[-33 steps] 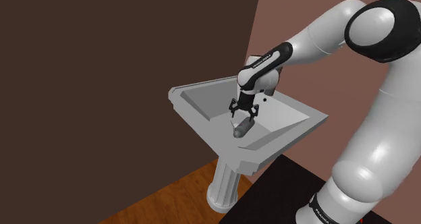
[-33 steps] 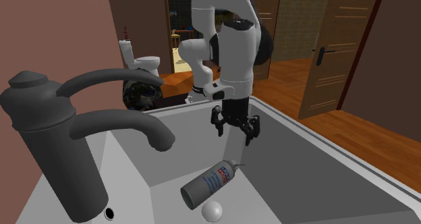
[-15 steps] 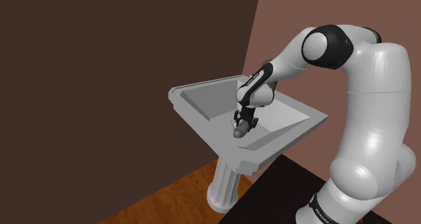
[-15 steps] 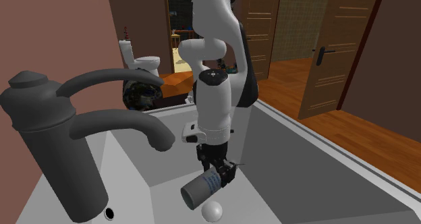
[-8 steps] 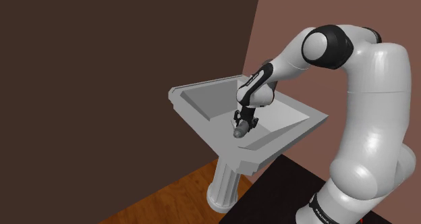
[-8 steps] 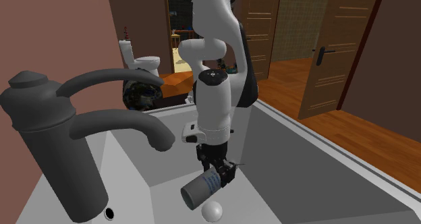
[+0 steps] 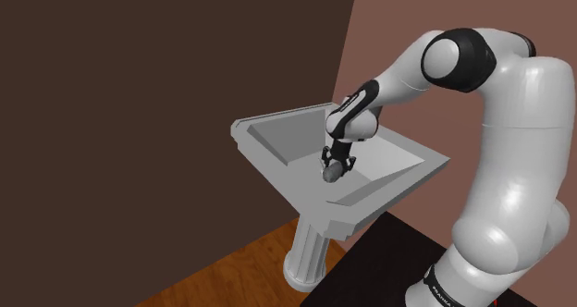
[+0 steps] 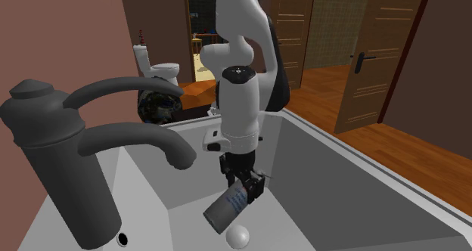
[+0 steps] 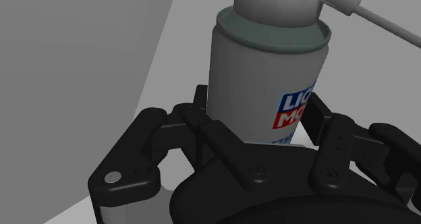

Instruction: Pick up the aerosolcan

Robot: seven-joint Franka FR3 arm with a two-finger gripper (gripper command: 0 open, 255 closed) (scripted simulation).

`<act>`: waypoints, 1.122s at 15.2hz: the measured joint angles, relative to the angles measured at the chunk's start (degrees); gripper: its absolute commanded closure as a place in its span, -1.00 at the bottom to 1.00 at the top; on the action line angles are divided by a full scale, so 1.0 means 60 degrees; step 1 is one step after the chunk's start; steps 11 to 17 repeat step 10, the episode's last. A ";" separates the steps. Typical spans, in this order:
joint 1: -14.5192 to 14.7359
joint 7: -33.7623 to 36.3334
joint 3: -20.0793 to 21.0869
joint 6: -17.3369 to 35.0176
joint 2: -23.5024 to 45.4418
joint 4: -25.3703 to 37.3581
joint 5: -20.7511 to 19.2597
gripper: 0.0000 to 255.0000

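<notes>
In the shoulder view a grey pedestal sink (image 7: 268, 141) is seen against a dark brown wall. A wooden floor (image 7: 231, 277) lies toward 7 o'clock and the black stand (image 7: 379, 268) toward 5 o'clock. The white arm (image 7: 518, 166) is arched in from 3 o'clock. Its gripper (image 7: 334, 168) is lowered into the basin and closed around the aerosol can (image 7: 328, 176), of which only a grey stub is made out here.

The second exterior view shows more. A dark faucet (image 8: 76, 147) is seen at 9 o'clock and a small white ball (image 8: 239, 237) on the basin floor at 6 o'clock. A toilet (image 8: 157, 66) and a wooden door (image 8: 382, 53) are seen beyond. The can appears as a grey cylinder, tilted, with its nozzle end clasped. Its base hangs toward 7 o'clock of the gripper, just above the ball. Whether the base touches the basin cannot be told.

In the wrist view the can is pinched on both sides by the black fingers (image 9: 202, 125). Its blue and red label (image 9: 295, 110) and a thin spray tube (image 9: 368, 12) are plainly shown.

Compared with half a second ago, the hand is raised a little and the can is tilted more steeply. The ball and faucet are unchanged.
</notes>
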 measured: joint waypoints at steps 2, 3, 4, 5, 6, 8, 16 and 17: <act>0.0033 0.0058 -0.0034 -0.0220 -0.0197 0.0025 -0.0060 1.00; 0.0066 0.0108 -0.0055 -0.0343 -0.0354 -0.0007 -0.0102 1.00; 0.0078 0.0132 -0.0066 -0.0446 -0.0431 0.0022 -0.0126 1.00; 0.0080 0.0140 -0.0084 -0.0542 -0.0538 0.0010 -0.0153 1.00; 0.0091 0.0166 -0.0100 -0.0652 -0.0642 0.0017 -0.0183 1.00; 0.0108 0.0202 -0.0132 -0.0841 -0.0873 -0.0023 -0.0241 1.00; 0.0121 0.0237 -0.0149 -0.1011 -0.1000 0.0023 -0.0280 1.00; 0.0121 0.0237 -0.0149 -0.1011 -0.1000 0.0023 -0.0280 1.00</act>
